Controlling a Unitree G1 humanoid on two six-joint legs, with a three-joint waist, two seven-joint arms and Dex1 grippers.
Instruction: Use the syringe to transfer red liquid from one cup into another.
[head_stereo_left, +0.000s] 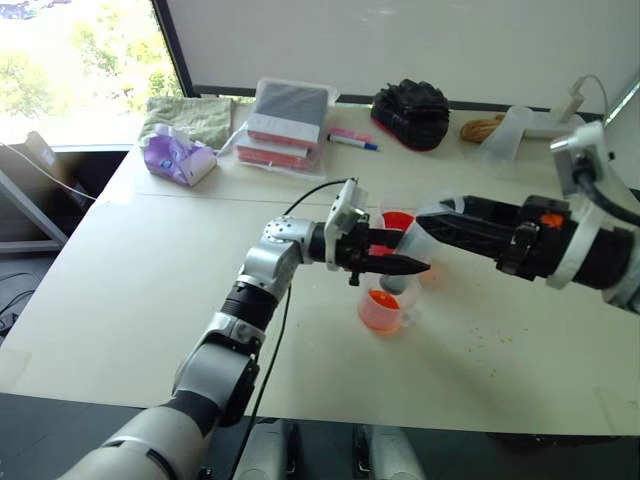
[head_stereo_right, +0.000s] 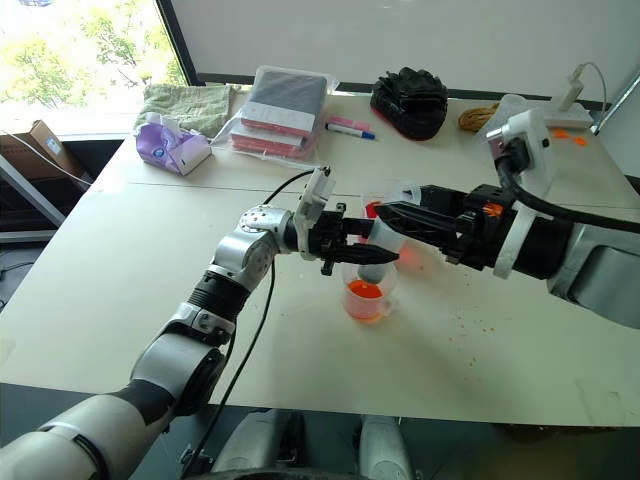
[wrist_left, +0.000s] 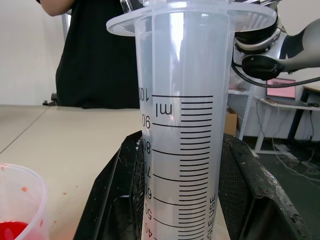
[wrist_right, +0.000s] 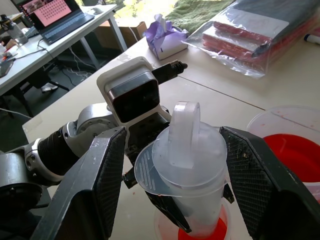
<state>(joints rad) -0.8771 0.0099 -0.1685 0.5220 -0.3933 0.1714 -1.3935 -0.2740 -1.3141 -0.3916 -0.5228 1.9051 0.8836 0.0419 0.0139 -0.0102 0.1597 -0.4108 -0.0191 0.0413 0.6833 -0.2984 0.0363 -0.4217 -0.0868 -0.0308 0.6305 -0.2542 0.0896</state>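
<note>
Over a pale tabletop (head_stereo_left: 140, 300), the robot's left arm reaches in from the near left, wrist bent so that its black two-fingered left gripper (head_stereo_right: 372, 258) points across toward the right arm; its fingers are clamped on the barrel of the large clear plastic syringe (wrist_left: 182, 145), whose printed millilitre scale fills the left wrist view. The syringe stands upright directly above the clear, handled measuring beaker (head_stereo_right: 367, 295), which holds a shallow pool of orange-red liquid (head_stereo_right: 366, 291) at its base. The right arm comes in from the right somewhat higher, its right gripper (wrist_right: 175, 165) pointing toward the left arm with the two black fingers (wrist_right: 95, 185) spread wide either side of the syringe's top, apart from the white ring-ended plunger (wrist_right: 183, 132) standing between them. Just behind, the clear spouted beaker of deep red liquid (wrist_right: 292, 152) sits on the table. At the far edge lie a purple tissue pack (head_stereo_left: 178, 158), a green cloth (head_stereo_left: 190, 115), bagged pink-and-grey boxes (head_stereo_left: 285, 125), a pink-and-blue marker pen (head_stereo_left: 352, 139) and a black bundle (head_stereo_left: 412, 112)
</note>
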